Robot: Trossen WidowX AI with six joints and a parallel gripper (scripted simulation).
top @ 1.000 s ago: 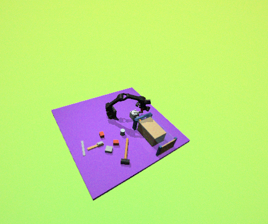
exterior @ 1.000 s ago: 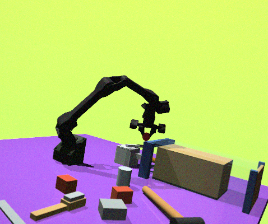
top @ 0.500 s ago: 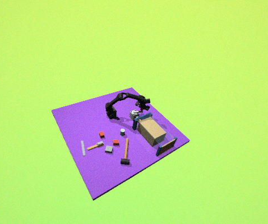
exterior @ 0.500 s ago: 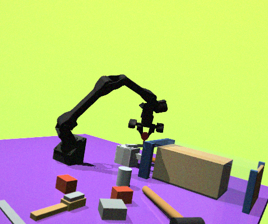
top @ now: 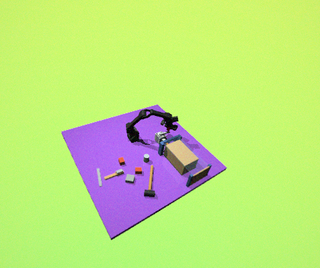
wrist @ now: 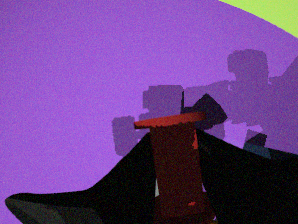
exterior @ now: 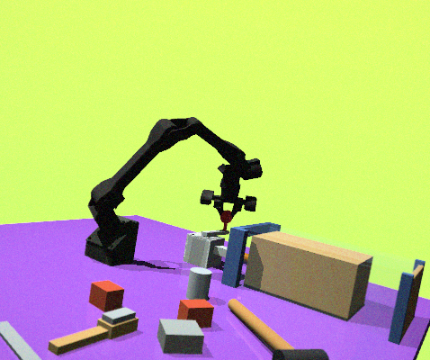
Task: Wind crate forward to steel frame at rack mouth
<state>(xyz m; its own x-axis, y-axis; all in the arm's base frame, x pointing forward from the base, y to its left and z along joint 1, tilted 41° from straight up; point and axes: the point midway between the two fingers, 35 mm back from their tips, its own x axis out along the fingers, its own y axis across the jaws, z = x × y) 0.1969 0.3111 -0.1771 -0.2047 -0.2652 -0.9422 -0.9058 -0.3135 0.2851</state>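
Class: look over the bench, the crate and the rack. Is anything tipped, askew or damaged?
Nothing stands out. The crate sits flat close behind the blue frame; the gripper clamps the red handle knob above the winch.

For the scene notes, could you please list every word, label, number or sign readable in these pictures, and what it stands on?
None: no readable text in any view.
The crate, winch, blue frame, red blocks and hammer all show plain, unmarked faces.
The red knob held in the gripper bears no mark either.
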